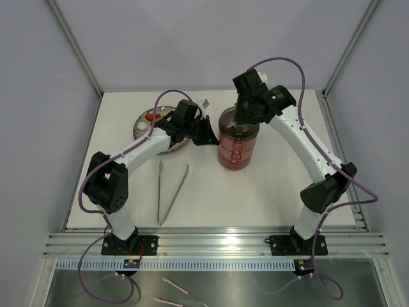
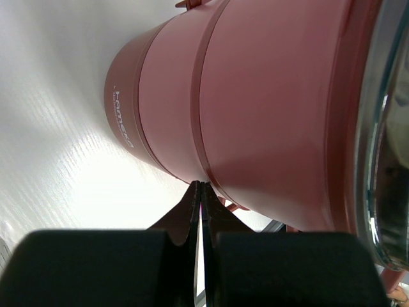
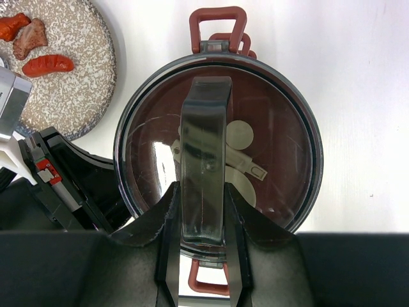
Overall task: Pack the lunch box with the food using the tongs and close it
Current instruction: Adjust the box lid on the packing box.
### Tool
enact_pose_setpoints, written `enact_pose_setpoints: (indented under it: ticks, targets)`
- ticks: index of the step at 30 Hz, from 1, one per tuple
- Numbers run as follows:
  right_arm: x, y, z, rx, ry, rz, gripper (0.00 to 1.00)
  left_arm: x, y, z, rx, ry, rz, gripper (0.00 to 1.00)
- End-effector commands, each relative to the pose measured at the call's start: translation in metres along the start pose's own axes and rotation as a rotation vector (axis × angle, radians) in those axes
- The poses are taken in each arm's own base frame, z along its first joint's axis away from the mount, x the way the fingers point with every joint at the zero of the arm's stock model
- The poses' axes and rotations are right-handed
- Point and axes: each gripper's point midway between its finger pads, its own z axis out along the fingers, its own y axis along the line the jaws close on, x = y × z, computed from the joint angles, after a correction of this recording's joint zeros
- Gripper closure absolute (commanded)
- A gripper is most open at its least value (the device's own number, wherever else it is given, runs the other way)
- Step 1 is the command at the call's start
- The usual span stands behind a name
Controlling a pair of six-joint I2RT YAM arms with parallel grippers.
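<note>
The lunch box (image 1: 238, 150) stands as a stack of dark-red tiers in the middle of the table, with a clear domed lid (image 3: 275, 147) on top. My right gripper (image 3: 202, 192) hangs over it, shut on the lid's clear handle bar (image 3: 204, 128). My left gripper (image 2: 201, 185) is shut with nothing in it, its tips touching the side of the lunch box (image 2: 268, 109) at a seam between tiers. The tongs (image 1: 167, 192) lie loose on the table in front of the left arm. A few red and brown pieces of food (image 3: 48, 64) sit on the speckled plate (image 3: 70, 96).
The grey speckled plate (image 1: 144, 125) sits at the back left, partly under the left arm. Red loop handles (image 3: 218, 19) stick out from the lunch box's sides. White walls and metal rails border the table.
</note>
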Motion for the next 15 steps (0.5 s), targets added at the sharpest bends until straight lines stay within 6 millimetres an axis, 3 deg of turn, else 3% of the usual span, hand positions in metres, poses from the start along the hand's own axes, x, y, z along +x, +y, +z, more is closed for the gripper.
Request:
enact_pose_setpoints:
  ticks: [1, 8, 15]
  targets:
    - [0.033, -0.029, 0.002, 0.114, 0.113, -0.059, 1.0, -0.008, -0.013, -0.007, 0.03, -0.039, 0.038, 1.0]
    - [0.037, -0.03, -0.008, 0.091, 0.127, -0.077, 1.0, -0.008, -0.012, -0.007, 0.028, -0.041, 0.039, 1.0]
    - [0.045, -0.027, -0.005, 0.064, 0.158, -0.101, 1.0, -0.009, -0.011, -0.005, 0.025, -0.04, 0.041, 1.0]
